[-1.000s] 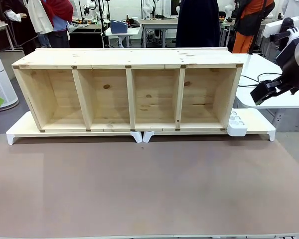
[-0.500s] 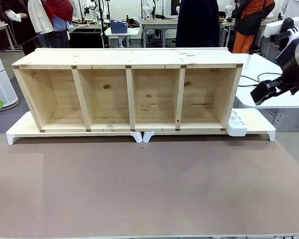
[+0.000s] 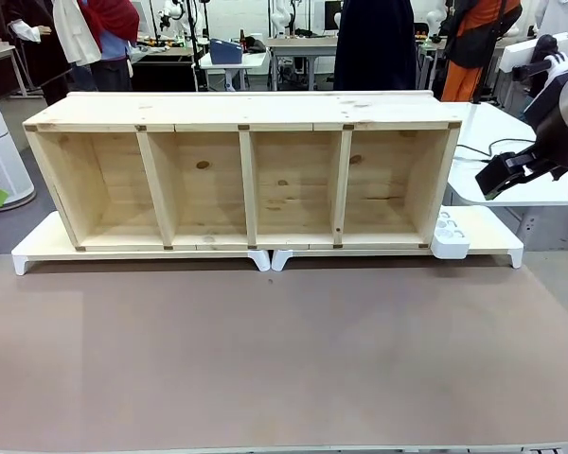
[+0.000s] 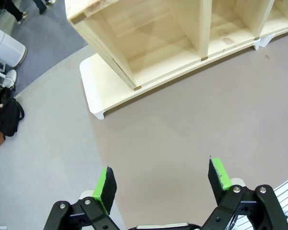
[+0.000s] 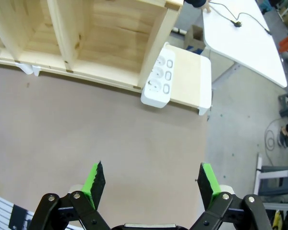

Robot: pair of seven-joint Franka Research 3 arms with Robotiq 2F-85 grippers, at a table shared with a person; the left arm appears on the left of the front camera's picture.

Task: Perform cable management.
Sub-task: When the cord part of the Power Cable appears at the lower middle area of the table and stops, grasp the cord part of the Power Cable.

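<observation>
Black cable [image 5: 238, 23] lies on the far right table [image 3: 483, 121] — neither arm has moved; left pincer [image 4: 162, 179] and right pincer [image 5: 151, 182] gape empty, work unstarted.

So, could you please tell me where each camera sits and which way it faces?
Front view: fixed between the arms, facing across the table to the wooden shelf; the right arm shows at right.
Left wrist view: on the left wrist, facing down past the open left end effector at the shelf's end.
Right wrist view: likewise, past the open right end effector at the socket block.
Shared: front and right wrist both show socket block and cable.
</observation>
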